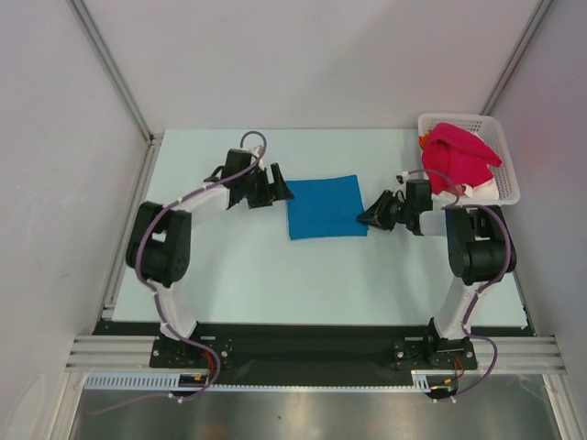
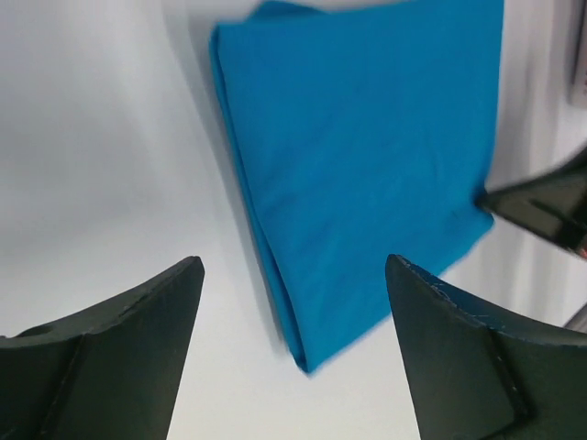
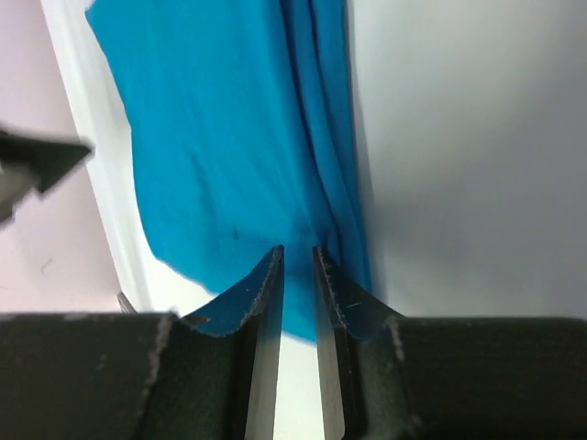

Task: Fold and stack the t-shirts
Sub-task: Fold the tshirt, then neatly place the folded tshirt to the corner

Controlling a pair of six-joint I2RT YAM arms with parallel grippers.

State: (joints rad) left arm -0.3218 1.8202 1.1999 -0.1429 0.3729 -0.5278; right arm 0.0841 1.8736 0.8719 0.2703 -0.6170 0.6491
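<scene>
A folded blue t-shirt [image 1: 323, 206] is being pinched at its edge by the right gripper [image 1: 365, 218].
The left gripper [image 1: 281, 192] is being held wide open beside the opposite edge; a crimson-pink t-shirt [image 1: 459, 156] is being kept in the white lattice basket [image 1: 503, 147] behind the right gripper.

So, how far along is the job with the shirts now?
Done: the blue shirt lies folded into a flat rectangle. In hand: the left gripper is open beside its left edge and holds nothing. The right gripper is nearly closed at its right edge, and I cannot tell if it pinches the cloth. Left: the pink shirt sits bunched in the basket, so there is no stack yet.
</scene>
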